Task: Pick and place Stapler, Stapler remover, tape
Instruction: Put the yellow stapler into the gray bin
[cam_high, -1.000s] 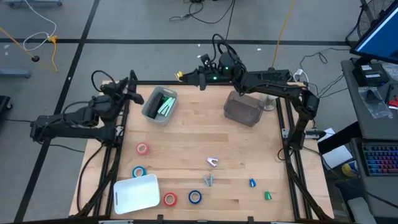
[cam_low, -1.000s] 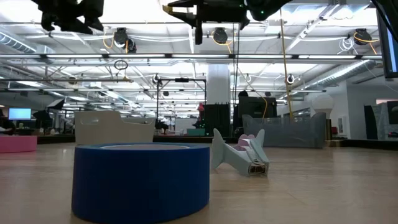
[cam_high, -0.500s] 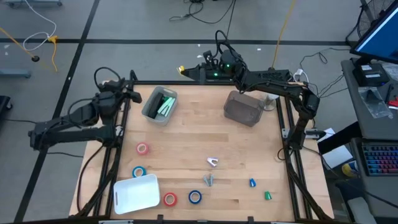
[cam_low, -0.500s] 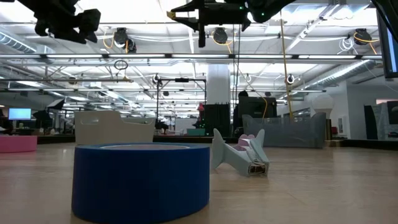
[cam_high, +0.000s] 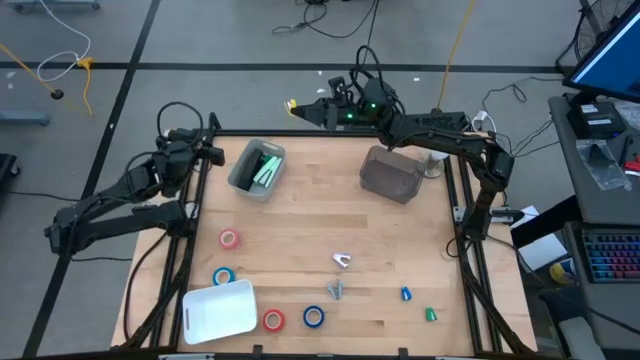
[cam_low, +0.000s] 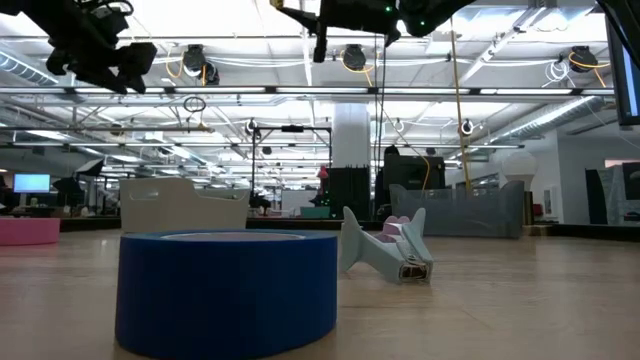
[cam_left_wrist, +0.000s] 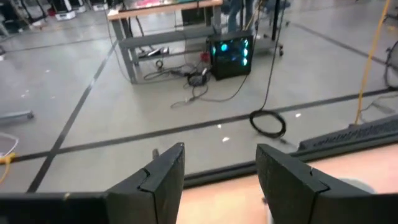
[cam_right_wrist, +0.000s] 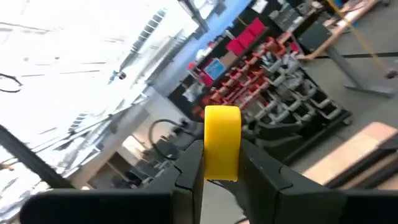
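My right gripper (cam_high: 300, 108) is raised over the table's far edge and shut on a yellow tape roll (cam_right_wrist: 222, 140). My left gripper (cam_left_wrist: 221, 171) is open and holds nothing; it hovers at the far left corner (cam_high: 203, 152). On the table lie a pink roll (cam_high: 229, 238), a blue roll (cam_high: 222, 276), a red roll (cam_high: 273, 320) and another blue roll (cam_high: 314, 317), which stands large in the low view (cam_low: 228, 290). Two pale staple removers (cam_high: 342, 261) (cam_high: 335, 290) lie mid-table. One shows on its side in the low view (cam_low: 387, 250). My right gripper pinches the yellow tape roll between its two fingers (cam_right_wrist: 189, 165), one on each flat side, with the roll's curved rim (cam_right_wrist: 222, 121) showing between them. The fingers reach out about level toward the table's left. The roll is lifted clear, high above the table.
A clear bin (cam_high: 258, 168) with green things in it stands far left. A dark grey bin (cam_high: 390, 175) stands far right and a white bin (cam_high: 218, 310) near left. A small blue item (cam_high: 406, 294) and a green one (cam_high: 430, 314) lie near right. Bare wood (cam_high: 330, 225) spans the middle.
My right gripper has carried the yellow roll a little higher over the table's far edge, staying shut on it. My left arm has drawn back toward the table's left edge and its gripper has sunk a little. Nothing on the table has moved.
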